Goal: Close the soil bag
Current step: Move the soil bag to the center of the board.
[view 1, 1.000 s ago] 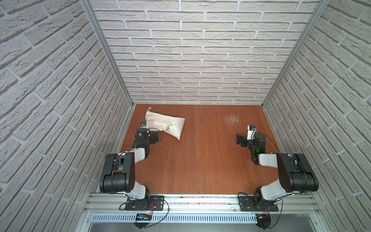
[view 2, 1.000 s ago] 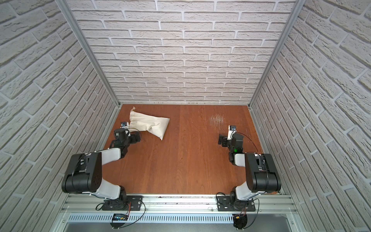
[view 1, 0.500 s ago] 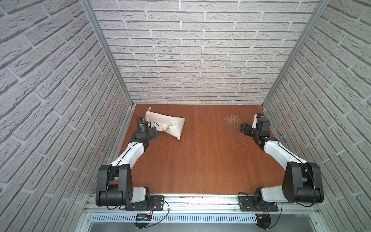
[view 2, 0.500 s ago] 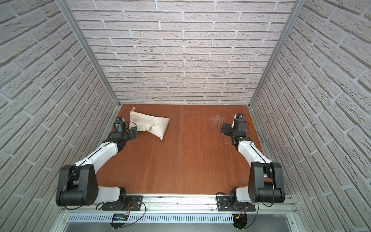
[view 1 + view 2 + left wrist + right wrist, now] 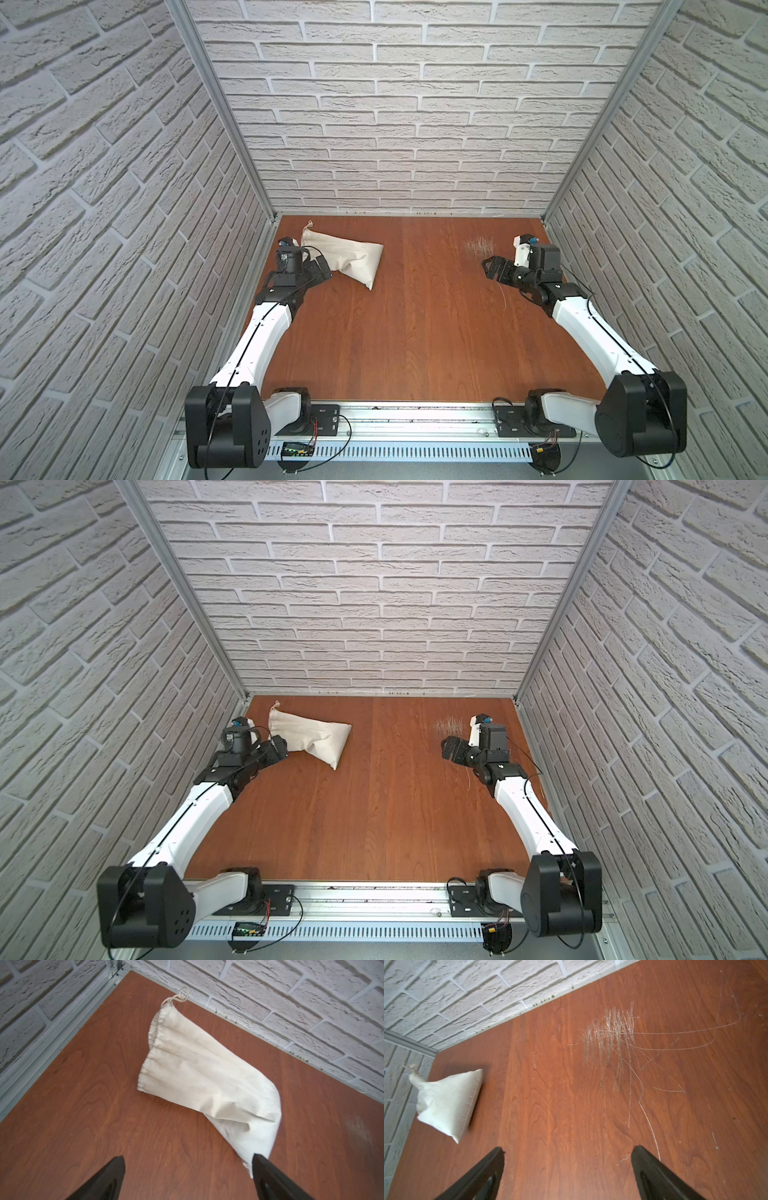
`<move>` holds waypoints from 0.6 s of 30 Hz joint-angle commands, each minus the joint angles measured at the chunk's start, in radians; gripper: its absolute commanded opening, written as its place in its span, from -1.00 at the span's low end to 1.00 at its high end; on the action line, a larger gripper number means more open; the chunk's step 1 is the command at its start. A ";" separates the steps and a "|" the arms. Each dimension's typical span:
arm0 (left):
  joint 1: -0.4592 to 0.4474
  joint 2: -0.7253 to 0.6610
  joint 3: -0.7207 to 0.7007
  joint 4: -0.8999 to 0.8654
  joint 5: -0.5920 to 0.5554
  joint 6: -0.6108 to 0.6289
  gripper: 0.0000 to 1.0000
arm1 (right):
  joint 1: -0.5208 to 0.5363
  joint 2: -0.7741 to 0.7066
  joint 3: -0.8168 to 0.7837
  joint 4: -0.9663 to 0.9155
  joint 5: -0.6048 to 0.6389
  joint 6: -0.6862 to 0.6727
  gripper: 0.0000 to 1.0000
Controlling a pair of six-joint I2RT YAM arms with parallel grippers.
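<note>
In both top views the soil bag point(image 5: 347, 257) point(image 5: 311, 737) lies flat in the upper left part of the table point(image 5: 415, 332) point(image 5: 374, 812), gathered end toward the far left corner, sewn bottom toward frame centre. The left gripper point(image 5: 322, 267) point(image 5: 280, 746) sits just beside the bag's left edge and overlaps it in the frame; jaws spread wide, nothing between them. The left arm is stretched forward along the left wall, wrist well above the wood. The right gripper point(image 5: 492, 268) point(image 5: 451, 748) is well apart from the bag at the right side of the frame, jaws wide and empty, arm extended along the right wall with the wrist turned inward. A patch of pale scratch marks point(image 5: 478, 245) point(image 5: 449, 725) lies just beyond it. Bare wood separates the right gripper from the bag. Left wrist view: the bag point(image 5: 203, 1076) fills the middle; its pleated hem point(image 5: 153, 1043) runs to a knotted cord point(image 5: 179, 997) that reaches the foot of the brick wall point(image 5: 291, 991). The left gripper point(image 5: 189, 1158) is wide open, one fingertip in front of the bag's bottom corner; contact cannot be told. The mouth is wide, not drawn shut. Right wrist view: the bag point(image 5: 446, 1103) is far off beside the side wall, neck only looking narrow from this angle. The right gripper point(image 5: 568, 1148) is wide open over bare wood, and the scratch marks point(image 5: 610, 1032) lie ahead of it.
</note>
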 commanded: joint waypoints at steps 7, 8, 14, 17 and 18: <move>-0.018 -0.089 -0.005 -0.064 0.075 -0.023 0.96 | 0.091 -0.079 0.033 -0.007 -0.059 -0.016 0.97; -0.018 -0.094 -0.004 -0.070 0.078 -0.025 0.97 | 0.105 -0.073 0.037 -0.008 -0.063 -0.022 0.97; -0.020 -0.093 -0.001 -0.077 0.079 -0.033 0.97 | 0.178 -0.014 0.076 -0.017 -0.072 -0.041 0.98; -0.019 -0.074 -0.001 -0.076 0.054 -0.039 0.97 | 0.221 0.024 0.097 -0.023 -0.074 -0.047 0.98; -0.020 -0.064 0.001 -0.074 0.042 -0.044 0.96 | 0.235 0.036 0.106 -0.027 -0.071 -0.051 0.98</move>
